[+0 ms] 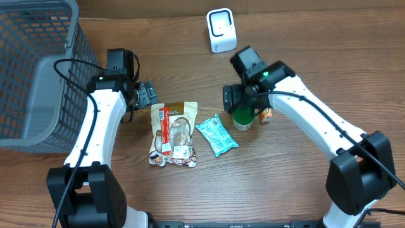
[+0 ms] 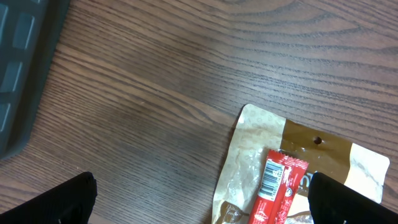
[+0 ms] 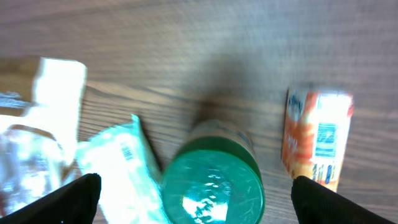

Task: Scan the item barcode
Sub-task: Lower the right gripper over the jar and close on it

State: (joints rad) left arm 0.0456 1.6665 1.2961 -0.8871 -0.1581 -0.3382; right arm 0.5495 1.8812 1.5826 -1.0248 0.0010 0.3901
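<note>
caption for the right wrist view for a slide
Open right pincer above a green-lidded jar, orange packet beside it.

I am looking at a mock shop checkout laid out on a wood-grain desk, more test bench than real store. A grey mesh shopping basket stands at the left edge and a small white scanner stands upright near the far edge. Packaged groceries lie mid-desk: a brown pouch, a teal packet, a green-lidded jar and an orange carton printed with a barcode.
</note>
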